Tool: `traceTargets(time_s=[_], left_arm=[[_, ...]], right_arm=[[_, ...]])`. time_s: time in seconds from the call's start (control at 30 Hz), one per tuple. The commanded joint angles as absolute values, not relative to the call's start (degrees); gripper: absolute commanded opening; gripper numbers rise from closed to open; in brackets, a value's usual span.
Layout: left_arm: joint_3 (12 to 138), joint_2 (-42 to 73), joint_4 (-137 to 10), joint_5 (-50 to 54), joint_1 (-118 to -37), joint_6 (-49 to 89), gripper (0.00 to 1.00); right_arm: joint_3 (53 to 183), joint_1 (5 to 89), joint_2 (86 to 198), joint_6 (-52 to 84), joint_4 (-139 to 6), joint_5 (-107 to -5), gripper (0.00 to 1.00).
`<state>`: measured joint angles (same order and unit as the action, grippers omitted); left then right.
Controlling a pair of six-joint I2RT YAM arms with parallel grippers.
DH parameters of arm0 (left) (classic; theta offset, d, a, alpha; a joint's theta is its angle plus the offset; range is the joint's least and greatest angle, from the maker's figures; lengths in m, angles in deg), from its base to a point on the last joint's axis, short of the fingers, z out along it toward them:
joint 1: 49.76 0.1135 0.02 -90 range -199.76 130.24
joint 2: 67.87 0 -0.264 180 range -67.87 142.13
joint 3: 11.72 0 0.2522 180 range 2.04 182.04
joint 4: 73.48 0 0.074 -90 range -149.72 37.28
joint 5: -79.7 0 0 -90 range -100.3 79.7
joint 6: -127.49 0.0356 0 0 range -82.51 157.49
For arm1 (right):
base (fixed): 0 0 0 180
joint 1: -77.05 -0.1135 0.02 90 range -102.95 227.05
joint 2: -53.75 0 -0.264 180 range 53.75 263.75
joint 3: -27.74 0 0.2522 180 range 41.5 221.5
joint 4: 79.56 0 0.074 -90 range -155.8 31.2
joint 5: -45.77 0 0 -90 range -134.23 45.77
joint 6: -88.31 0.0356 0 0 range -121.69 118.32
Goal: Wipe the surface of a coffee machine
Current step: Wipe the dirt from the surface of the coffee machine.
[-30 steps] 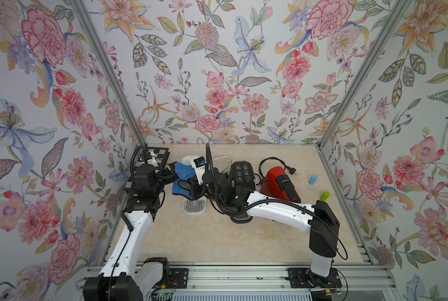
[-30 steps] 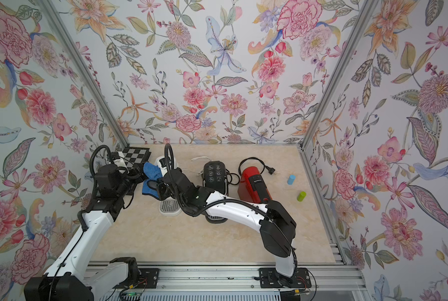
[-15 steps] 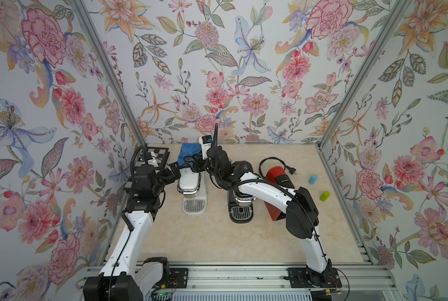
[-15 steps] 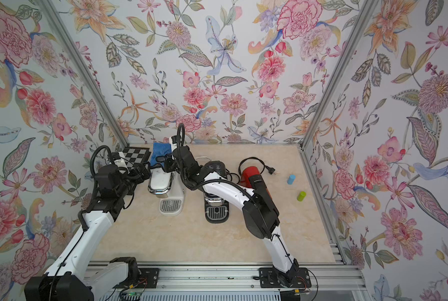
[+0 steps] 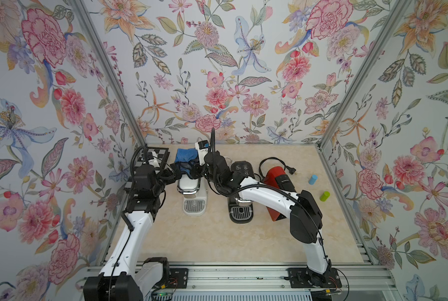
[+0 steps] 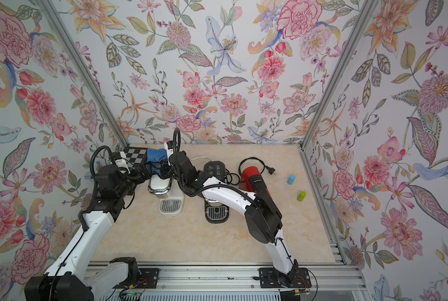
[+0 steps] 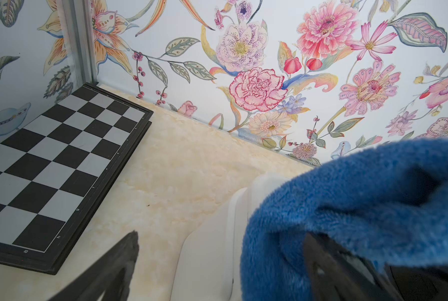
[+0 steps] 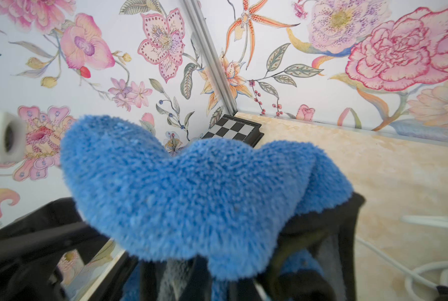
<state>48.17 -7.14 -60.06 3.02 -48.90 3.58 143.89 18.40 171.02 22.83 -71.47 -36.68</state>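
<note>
Mid-job, I'd say. The fluffy blue microfibre cloth (image 5: 186, 155) sits bunched over the back top of the white coffee machine w/ chrome trim (image 5: 191, 185), which stands left of centre on the beige marble-look tabletop (image 5: 217, 239). The right gripper (image 5: 193, 170) is pinched tight on the cloth's lower fold, its arm reaching across from the right side. In the right wrist view the cloth (image 8: 191, 187) puffs up above the closed jaws and hides most of the machine.

The left gripper (image 5: 174, 171) is spread wide, holding nothing, just beside the machine's left shoulder. The left wrist view shows 1 dark finger (image 7: 105, 268) out over bare table and the other under the cloth (image 7: 348, 208), w/ the white body (image 7: 207, 247) between them. Can't tell if it touches the machine.

Done vs left: the cloth is in hand & on the machine, so the fetching part is over and wiping looks under way at the rear. The front dome, chrome band and drip tray (image 5: 194, 207) lie uncovered, prob. not yet passed over. No dirt shows tho, so I can't say which bits are clean. After that the cloth needs putting down.

Other stuff, not involved:
- black coffee machine w/ buttons on top (image 5: 240, 169)
- red coffee machine w/ black cord (image 5: 271, 174)
- small blue cylinder (image 5: 313, 179)
- small green cylinder (image 5: 324, 196)
- black-and-white chessboard (image 5: 163, 154) in the far left corner
</note>
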Motion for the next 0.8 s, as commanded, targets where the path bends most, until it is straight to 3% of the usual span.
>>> traceTargets(time_s=[0.0,0.33,0.77], left_arm=[[47.33,-7.58,-61.48,3.80,-49.19,3.13,0.99],[47.30,-7.26,-61.25,3.47,-50.37,3.79,0.99],[47.57,-6.45,-61.12,3.84,-50.56,4.18,0.99]], right_arm=[[139.66,14.97,166.93,20.92,-67.65,-35.70,0.00],[134.47,13.35,161.80,19.42,-68.39,-32.96,0.00],[147.20,21.44,174.63,20.81,-68.59,-37.49,0.00]])
